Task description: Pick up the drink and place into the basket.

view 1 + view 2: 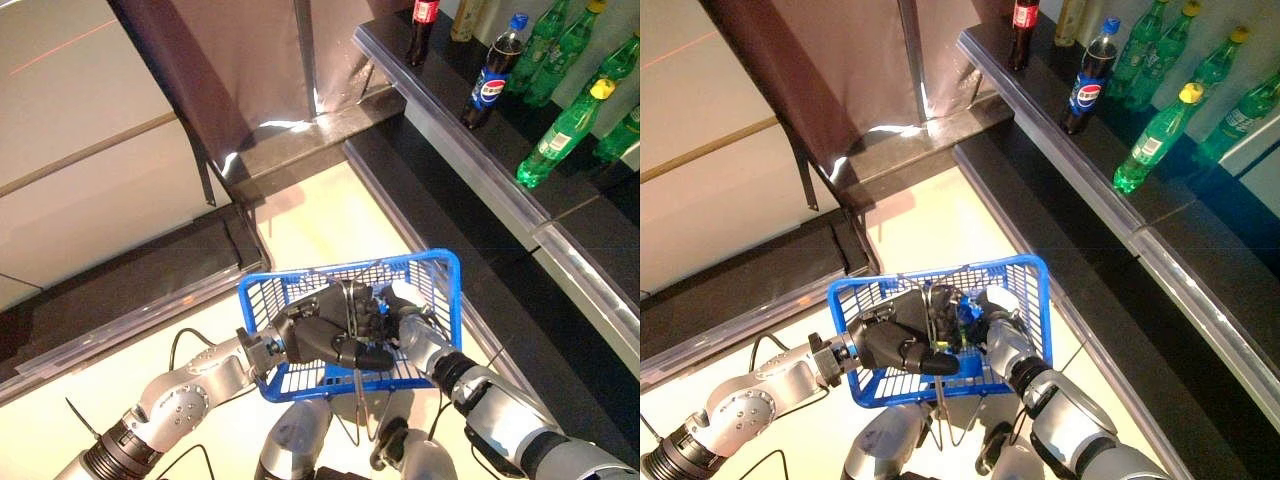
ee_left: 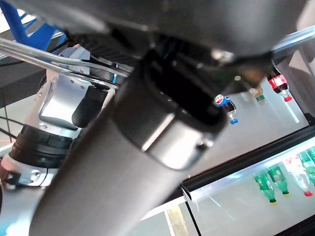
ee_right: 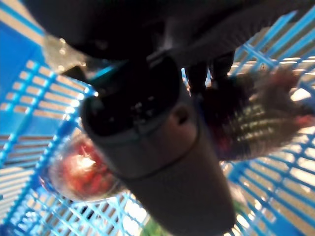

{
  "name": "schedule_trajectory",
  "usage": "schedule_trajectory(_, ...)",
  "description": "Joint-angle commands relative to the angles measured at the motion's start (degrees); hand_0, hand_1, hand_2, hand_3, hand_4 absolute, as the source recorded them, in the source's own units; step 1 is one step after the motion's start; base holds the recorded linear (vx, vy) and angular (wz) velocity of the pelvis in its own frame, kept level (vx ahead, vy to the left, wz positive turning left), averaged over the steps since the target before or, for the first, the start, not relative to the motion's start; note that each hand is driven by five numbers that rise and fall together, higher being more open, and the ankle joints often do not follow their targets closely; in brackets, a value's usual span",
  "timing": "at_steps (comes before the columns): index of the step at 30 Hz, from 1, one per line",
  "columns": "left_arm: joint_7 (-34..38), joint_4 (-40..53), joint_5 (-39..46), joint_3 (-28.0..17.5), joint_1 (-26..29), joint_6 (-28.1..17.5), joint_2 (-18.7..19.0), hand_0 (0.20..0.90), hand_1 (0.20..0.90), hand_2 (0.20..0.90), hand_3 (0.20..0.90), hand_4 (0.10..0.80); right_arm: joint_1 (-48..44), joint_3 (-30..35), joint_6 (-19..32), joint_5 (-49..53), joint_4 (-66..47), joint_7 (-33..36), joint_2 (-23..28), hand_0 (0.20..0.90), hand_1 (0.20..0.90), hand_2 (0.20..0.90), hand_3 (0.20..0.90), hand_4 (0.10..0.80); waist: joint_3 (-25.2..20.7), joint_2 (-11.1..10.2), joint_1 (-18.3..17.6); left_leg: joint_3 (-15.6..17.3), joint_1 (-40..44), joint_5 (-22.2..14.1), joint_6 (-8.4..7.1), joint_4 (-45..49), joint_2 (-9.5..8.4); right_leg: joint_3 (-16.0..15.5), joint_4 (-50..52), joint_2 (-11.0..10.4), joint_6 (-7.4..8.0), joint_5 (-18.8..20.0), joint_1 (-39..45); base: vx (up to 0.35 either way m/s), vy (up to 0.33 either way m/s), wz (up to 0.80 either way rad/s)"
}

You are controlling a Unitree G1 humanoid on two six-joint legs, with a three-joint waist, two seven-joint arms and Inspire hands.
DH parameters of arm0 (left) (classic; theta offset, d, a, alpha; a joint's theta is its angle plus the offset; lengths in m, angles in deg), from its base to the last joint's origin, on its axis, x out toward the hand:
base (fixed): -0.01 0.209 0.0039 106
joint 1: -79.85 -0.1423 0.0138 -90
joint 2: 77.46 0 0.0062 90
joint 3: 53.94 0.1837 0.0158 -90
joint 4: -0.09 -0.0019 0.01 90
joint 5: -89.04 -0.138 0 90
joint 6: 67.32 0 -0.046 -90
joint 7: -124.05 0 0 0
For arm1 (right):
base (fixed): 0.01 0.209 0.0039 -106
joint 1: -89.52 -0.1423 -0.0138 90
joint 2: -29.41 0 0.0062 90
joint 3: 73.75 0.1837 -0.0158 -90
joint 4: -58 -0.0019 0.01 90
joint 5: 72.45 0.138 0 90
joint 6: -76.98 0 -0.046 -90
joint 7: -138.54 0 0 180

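My left hand (image 1: pixel 322 337) is shut on the metal handles of a blue wire basket (image 1: pixel 443 268) and holds it in front of me. My right hand (image 1: pixel 402 318) reaches down into the basket from the right. In the right wrist view its thumb (image 3: pixel 162 162) lies across a dark drink bottle (image 3: pixel 256 123) with a red label. The bottle's red end (image 3: pixel 81 174) shows on the thumb's other side, over the basket's blue mesh (image 3: pixel 39 93). The hand's fingers are opening.
A dark shelf (image 1: pixel 470 150) runs along the right with a red-capped cola bottle (image 1: pixel 424 20), a blue-capped cola bottle (image 1: pixel 492 75) and several green bottles (image 1: pixel 560 135). A dark metal frame (image 1: pixel 250 110) stands ahead. A little green shows low in the basket (image 1: pixel 962 320).
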Motion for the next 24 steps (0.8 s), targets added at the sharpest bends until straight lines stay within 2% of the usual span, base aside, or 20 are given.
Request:
schedule_trajectory(1, -9.0, 20.5, 12.4, -9.3, 15.6, -17.3, -12.1, 0.300, 0.300, 0.300, 0.200, 0.100, -2.8, -2.7, -1.9, 0.2, -1.7, 5.3, 5.2, 0.900, 0.900, 0.900, 0.900, 0.800, -4.8, 0.1, -0.4, 1.5, -4.1, -2.9, 0.21, 8.0, -1.43, 0.0, -7.5, 2.4, -0.44, 8.5, 3.4, 0.000, 0.000, 0.00)
schedule_trajectory(6, -7.7, 19.3, 12.1, -12.9, 13.2, -18.6, -11.9, 0.300, 0.300, 0.300, 0.200, 0.100, 2.4, -0.7, -6.2, -0.8, -20.8, 7.0, 11.1, 0.900, 0.900, 0.900, 0.900, 0.800, -4.3, -1.0, -2.6, 2.3, -3.4, -3.2, 0.27, 7.7, -0.65, 1.2, -7.5, 2.8, -0.55, 8.1, 3.3, -0.007, 0.012, -0.06)
schedule_trajectory(13, -5.8, 18.3, 12.6, -20.2, 7.1, -21.4, -11.6, 0.300, 0.300, 0.300, 0.200, 0.100, 15.1, 7.5, -5.9, -9.5, -44.5, 2.6, 19.9, 0.900, 0.900, 0.900, 0.900, 0.800, -4.4, -2.6, -5.7, 4.1, -1.9, -3.8, 0.47, 7.0, 0.40, 3.2, -7.9, 3.7, -0.28, 7.6, 3.5, 0.016, 0.015, -0.14)
schedule_trajectory(17, -0.8, 16.2, 8.4, -18.3, 9.9, -23.1, -14.2, 0.300, 0.300, 0.300, 0.200, 0.100, 15.2, 7.3, -7.5, -10.0, -48.7, 2.0, 20.0, 0.900, 0.900, 0.900, 0.900, 0.800, -4.3, -3.4, -7.0, 4.8, -0.9, -4.1, 0.52, 6.9, 0.79, 4.3, -7.8, 4.2, -0.21, 7.6, 3.8, 0.049, -0.004, -0.19)
schedule_trajectory(18, 4.0, 14.2, 4.2, -15.9, 13.1, -24.8, -16.4, 0.300, 0.300, 0.300, 0.200, 0.100, 13.8, 6.6, -8.2, -9.2, -50.5, 1.5, 19.7, 0.900, 0.900, 0.900, 0.900, 0.800, -4.2, -4.0, -8.0, 5.4, -0.2, -4.3, 0.57, 6.9, 1.03, 5.2, -7.7, 4.6, -0.26, 7.5, 4.1, 0.078, -0.008, -0.25)
schedule_trajectory(20, 11.5, 11.0, -1.3, -13.3, 17.5, -27.8, -18.3, 0.300, 0.300, 0.300, 0.200, 0.100, 12.0, 6.5, -9.7, -7.8, -55.8, -1.1, 20.9, 0.900, 0.900, 0.900, 0.900, 0.800, -4.6, -4.9, -10.0, 6.8, 0.8, -4.6, 0.53, 6.6, 1.56, 6.5, -7.7, 5.1, -0.07, 7.5, 4.1, 0.078, 0.006, -0.34)
schedule_trajectory(23, 15.5, 8.7, -3.6, -13.1, 19.1, -29.5, -19.0, 0.300, 0.300, 0.300, 0.200, 0.100, 13.3, 8.9, -8.4, -5.5, -62.1, -4.2, 23.3, 0.900, 0.900, 0.900, 0.900, 0.800, -5.2, -5.3, -11.8, 8.2, 1.7, -4.8, 0.49, 6.0, 2.01, 7.9, -7.8, 5.5, 0.27, 7.4, 4.1, 0.040, 0.036, -0.28)
schedule_trajectory(24, 15.0, 8.7, -2.8, -14.1, 17.9, -29.9, -18.0, 0.300, 0.300, 0.300, 0.200, 0.100, 15.2, 10.7, -7.4, -5.7, -64.6, -5.3, 24.6, 0.900, 0.900, 0.900, 0.900, 0.800, -5.4, -5.3, -12.2, 8.7, 1.9, -4.9, 0.46, 5.6, 2.17, 8.0, -8.0, 5.7, 0.39, 7.4, 4.1, 0.035, 0.054, -0.22)
